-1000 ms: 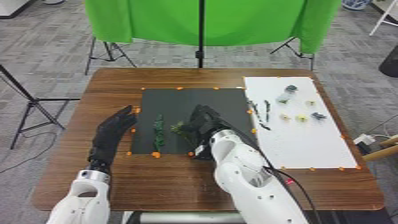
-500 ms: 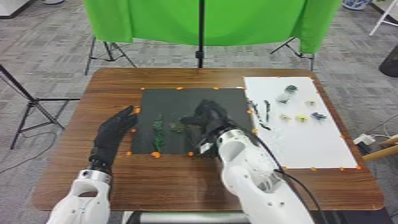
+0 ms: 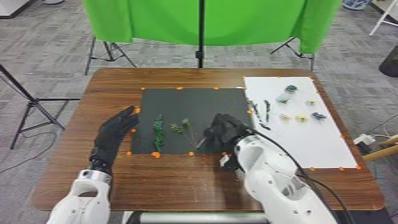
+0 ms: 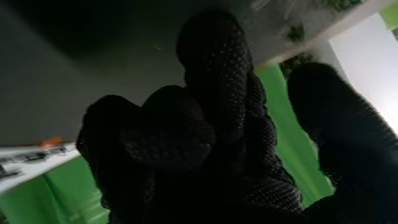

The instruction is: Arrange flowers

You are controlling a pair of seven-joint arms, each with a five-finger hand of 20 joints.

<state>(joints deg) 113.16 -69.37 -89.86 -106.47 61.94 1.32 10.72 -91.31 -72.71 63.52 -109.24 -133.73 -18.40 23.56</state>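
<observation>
My right hand [image 3: 227, 131]: nearly closed, fingers curled, at the black mat [image 3: 194, 100]. My left hand [image 3: 115, 127]: open, beside it. Green sprigs [image 3: 159, 134]: on the mat. Small flowers [image 3: 301, 118]: on the white sheet [image 3: 311, 147].

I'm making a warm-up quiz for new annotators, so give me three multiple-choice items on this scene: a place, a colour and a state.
1. Where does the leafy green stem nearest the left hand lie?
A) On the white sheet
B) On the dark sheet
C) On the floor

2. What colour is the cloth beyond the table?
A) Green
B) Red
C) Yellow

3. How is the left hand?
A) Curled into a fist
B) Pinching a bloom
C) Fingers straight, holding nothing

1: B, the head view shows the stem against the dark surface.
2: A, the hanging cloth is bright green.
3: C, its fingers stretch forward with nothing in them.
</observation>
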